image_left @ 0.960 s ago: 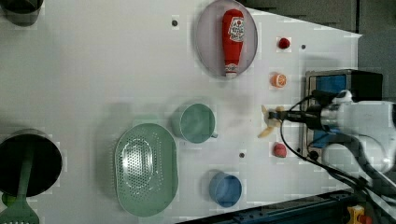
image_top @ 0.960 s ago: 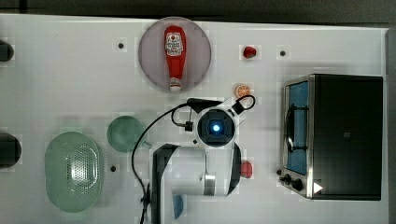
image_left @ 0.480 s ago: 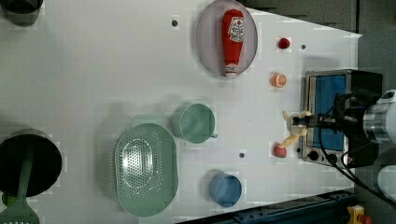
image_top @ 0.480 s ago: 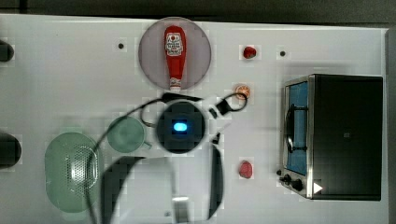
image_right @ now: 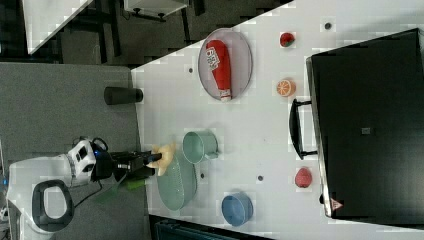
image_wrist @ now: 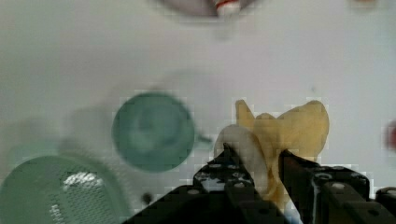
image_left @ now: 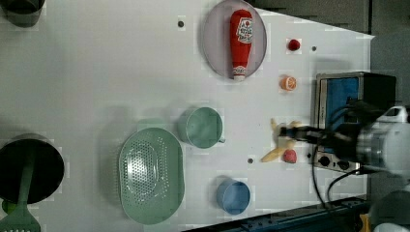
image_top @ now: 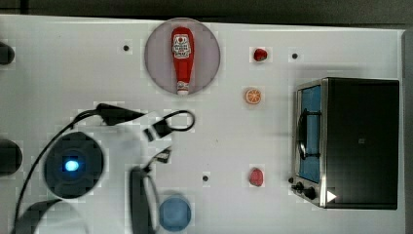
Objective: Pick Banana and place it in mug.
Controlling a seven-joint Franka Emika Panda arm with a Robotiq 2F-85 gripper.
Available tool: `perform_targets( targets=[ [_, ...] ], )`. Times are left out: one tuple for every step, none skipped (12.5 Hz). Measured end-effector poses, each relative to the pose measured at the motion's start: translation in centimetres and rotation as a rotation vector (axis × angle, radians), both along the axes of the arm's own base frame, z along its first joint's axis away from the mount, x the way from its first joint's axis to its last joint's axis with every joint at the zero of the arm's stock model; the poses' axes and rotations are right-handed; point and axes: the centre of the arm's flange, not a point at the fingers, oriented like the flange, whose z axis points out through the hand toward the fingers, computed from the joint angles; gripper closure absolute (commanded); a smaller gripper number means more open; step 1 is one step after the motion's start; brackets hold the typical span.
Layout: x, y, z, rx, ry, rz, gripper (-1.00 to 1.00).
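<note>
Wrist view: the gripper (image_wrist: pixel 259 172) is clamped on the banana (image_wrist: pixel 275 135), 1 black finger on each side of the pale fruit, its peeled flaps fanning out past the fingertips.
Held thing: the banana is off the table (image_left: pixel 96 72), carried in the air; the left view has it (image_left: pixel 278 145) hanging from the gripper (image_left: pixel 290 133), and the right view has it (image_right: pixel 165 155) at the tip of the arm.
Landmark: the mug (image_left: pixel 200 127), upright and empty as far as the wrist view shows (image_wrist: pixel 153 131).
Banana to mug: in the wrist view the fruit is beside the mug, not over its mouth.
Around the mug: the green perforated basket (image_left: pixel 151 176) just beside it, the blue cup (image_left: pixel 233 196) near, the ketchup bottle on its plate (image_left: pixel 241 43) well apart.
Step in hand: transport, with the pick done and the placing not yet done.
Next move: centre the banana over the mug's opening, lower it, then let go; the spread flaps may catch the rim.
</note>
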Motion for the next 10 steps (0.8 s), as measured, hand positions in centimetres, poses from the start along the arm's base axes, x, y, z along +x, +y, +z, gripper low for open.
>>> perform_targets(
  targets=[
    [-0.5,1.8,-1.3,0.014,0.037,-0.03,0.4],
    [-1.0,3.1,-2.8,0.005,0.084,-0.047,0.4],
    [-1.2,4.2,-4.1,-0.003,0.112,-0.068,0.4],
    [-0.9,5.1,-5.6,0.005,0.116,-0.108,0.4],
    [-0.4,5.9,-7.4,0.029,0.113,-0.131,0.4],
    [-0.3,6.7,-9.1,0.049,0.108,-0.135,0.4],
    [-0.4,7.3,-11.0,0.059,0.122,-0.142,0.32],
    [-0.7,7.7,-12.9,0.061,0.13,-0.133,0.12],
    [-0.8,7.5,-14.4,0.051,0.132,-0.124,-0.1],
    [-1.0,6.9,-15.6,0.04,0.15,-0.131,-0.32]
  ],
)
